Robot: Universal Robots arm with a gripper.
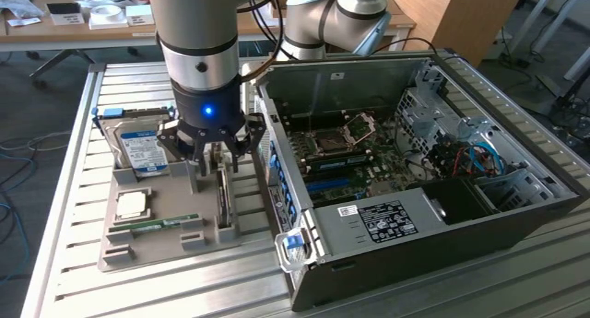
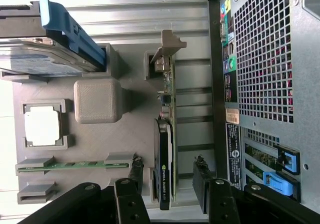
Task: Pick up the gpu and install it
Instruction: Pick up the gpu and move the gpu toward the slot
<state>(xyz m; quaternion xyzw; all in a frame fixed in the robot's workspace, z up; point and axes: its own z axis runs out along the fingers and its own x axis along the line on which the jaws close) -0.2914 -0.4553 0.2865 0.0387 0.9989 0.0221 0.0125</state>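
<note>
End effector [image 1: 217, 167] [image 2: 167, 191] hangs open directly over the gpu [image 1: 222, 200] [image 2: 166, 129], a thin flat card w/ green circuit board, black cooler face and silver metal end bracket. Its dark fingers [image 2: 131, 196] are spread to either side of the card's cooler end, w/ a gap showing on each side, so nothing is gripped. The gpu stands on edge in a slot of the grey plastic parts tray [image 1: 138, 259] [image 2: 135, 104], on the side nearest the open black pc case [image 1: 415, 263] [image 2: 260, 59]. Same tray also holds a silver hard drive w/ blue-white label [image 1: 140, 152] [image 2: 45, 59], a square silver cpu [image 1: 132, 205] [image 2: 42, 126] and a slim green RAM stick [image 1: 157, 225] [image 2: 75, 164]. Tray and case sit side by side on the slatted aluminium worktop [image 1: 138, 290].
</note>
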